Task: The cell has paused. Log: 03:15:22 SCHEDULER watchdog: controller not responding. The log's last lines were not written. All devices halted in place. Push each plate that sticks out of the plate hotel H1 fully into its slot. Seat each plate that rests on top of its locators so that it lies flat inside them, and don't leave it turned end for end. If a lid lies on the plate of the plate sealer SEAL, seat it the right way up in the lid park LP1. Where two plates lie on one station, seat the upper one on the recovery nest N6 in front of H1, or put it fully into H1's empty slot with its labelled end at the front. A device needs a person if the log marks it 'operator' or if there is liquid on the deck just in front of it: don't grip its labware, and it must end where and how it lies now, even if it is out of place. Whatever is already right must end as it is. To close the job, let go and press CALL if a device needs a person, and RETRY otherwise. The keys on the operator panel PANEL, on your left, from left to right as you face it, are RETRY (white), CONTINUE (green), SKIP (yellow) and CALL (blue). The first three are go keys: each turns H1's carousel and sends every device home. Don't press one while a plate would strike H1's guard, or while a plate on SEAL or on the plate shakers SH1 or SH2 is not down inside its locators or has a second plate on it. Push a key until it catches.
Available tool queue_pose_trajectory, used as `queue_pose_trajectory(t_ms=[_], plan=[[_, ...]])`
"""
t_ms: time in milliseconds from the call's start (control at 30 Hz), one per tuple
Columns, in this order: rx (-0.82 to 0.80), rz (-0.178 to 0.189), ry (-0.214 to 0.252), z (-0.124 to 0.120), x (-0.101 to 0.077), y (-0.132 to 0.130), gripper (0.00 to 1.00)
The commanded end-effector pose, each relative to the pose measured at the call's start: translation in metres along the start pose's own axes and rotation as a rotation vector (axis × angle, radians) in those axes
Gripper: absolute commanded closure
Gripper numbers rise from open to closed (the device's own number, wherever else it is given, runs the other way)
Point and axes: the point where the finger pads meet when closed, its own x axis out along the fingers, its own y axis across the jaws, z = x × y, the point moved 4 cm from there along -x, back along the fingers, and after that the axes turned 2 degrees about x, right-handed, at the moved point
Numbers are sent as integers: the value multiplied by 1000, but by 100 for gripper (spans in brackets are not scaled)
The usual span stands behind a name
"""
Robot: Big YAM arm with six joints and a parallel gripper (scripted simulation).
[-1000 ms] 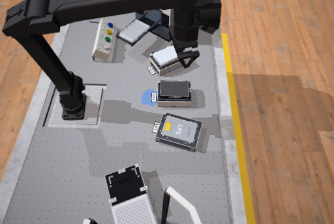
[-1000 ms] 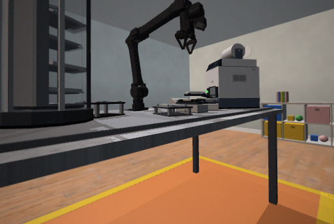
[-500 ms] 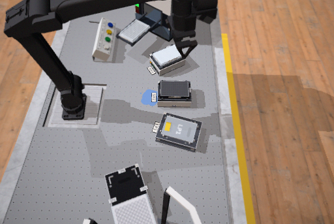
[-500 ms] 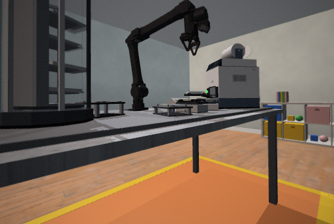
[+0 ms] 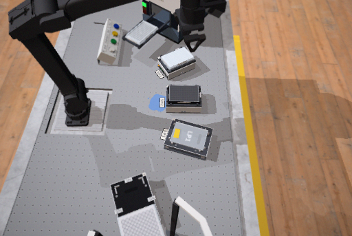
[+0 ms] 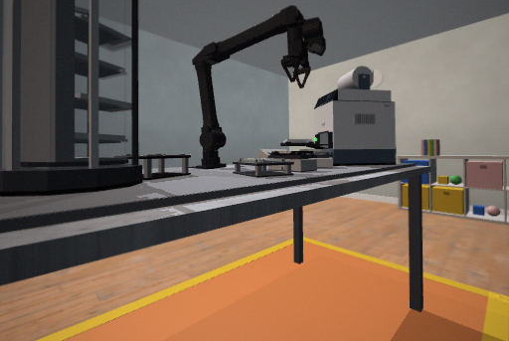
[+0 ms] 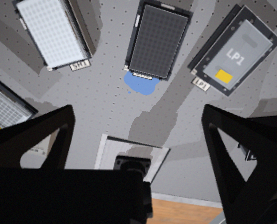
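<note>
I've got the gripper [image 5: 194, 43] high over the deck, fingers spread wide, nothing in them. Just at its 7 o'clock in the top view, a white plate [image 5: 177, 57] on its shaker. Blue puddle [image 5: 155, 102] touches the 9 o'clock side of the dark plate [image 5: 183, 93]. LP1 [image 5: 188, 137] at 6.

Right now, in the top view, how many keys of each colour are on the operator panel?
Blue key: 1
Yellow key: 1
Green key: 1
White key: 1
Total: 4 keys on the operator panel
</note>
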Motion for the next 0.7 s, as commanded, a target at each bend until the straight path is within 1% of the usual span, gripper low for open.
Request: queue_pose_trajectory(t_ms=[0,67,167,200,667], plan=[[15,4,-10,15,-14,17,0],[15,5,-10,16,-14,23,0],[-8,4,-10,17,-14,25,0],[-30,3,-8,17,-13,13,0],[-366,1,-9,17,-13,18,0]])
